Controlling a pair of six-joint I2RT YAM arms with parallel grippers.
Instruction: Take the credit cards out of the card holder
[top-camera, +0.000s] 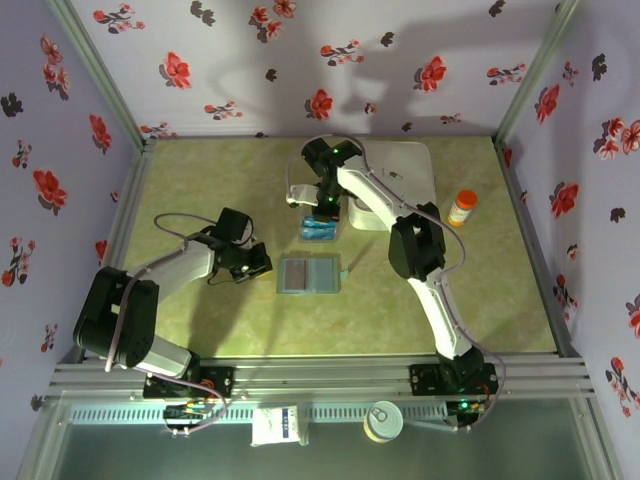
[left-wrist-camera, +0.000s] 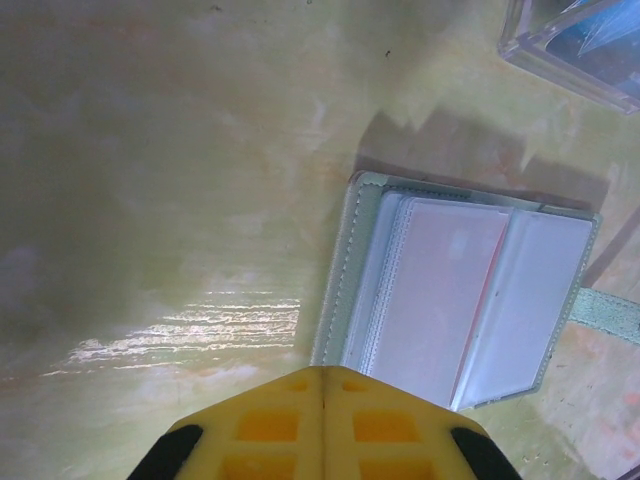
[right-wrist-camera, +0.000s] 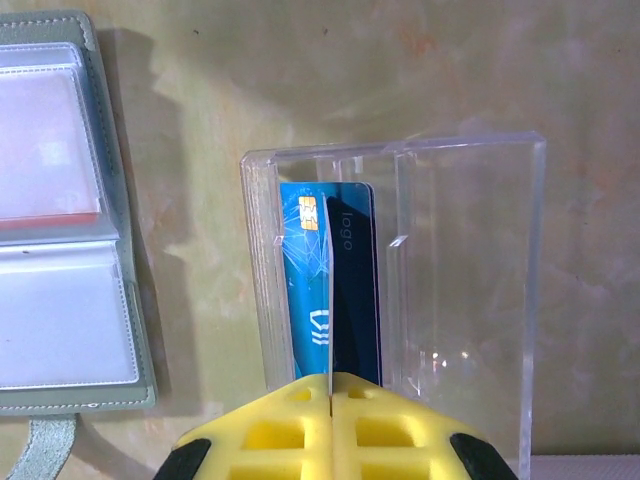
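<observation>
Card holder (top-camera: 308, 274) open; left gripper (top-camera: 265, 266) closed empty at its 9 o'clock; right gripper (right-wrist-camera: 329, 385) pinches credit card (right-wrist-camera: 312, 290) in clear box (right-wrist-camera: 470, 260).

Legible on the shaded part of the blue card (right-wrist-camera: 356, 300) in the clear box (right-wrist-camera: 470, 300): the word "logo" in pale letters, running lengthwise. On the light blue part of the same card (right-wrist-camera: 303, 300), only a white wave-like emblem and a gold chip.
</observation>
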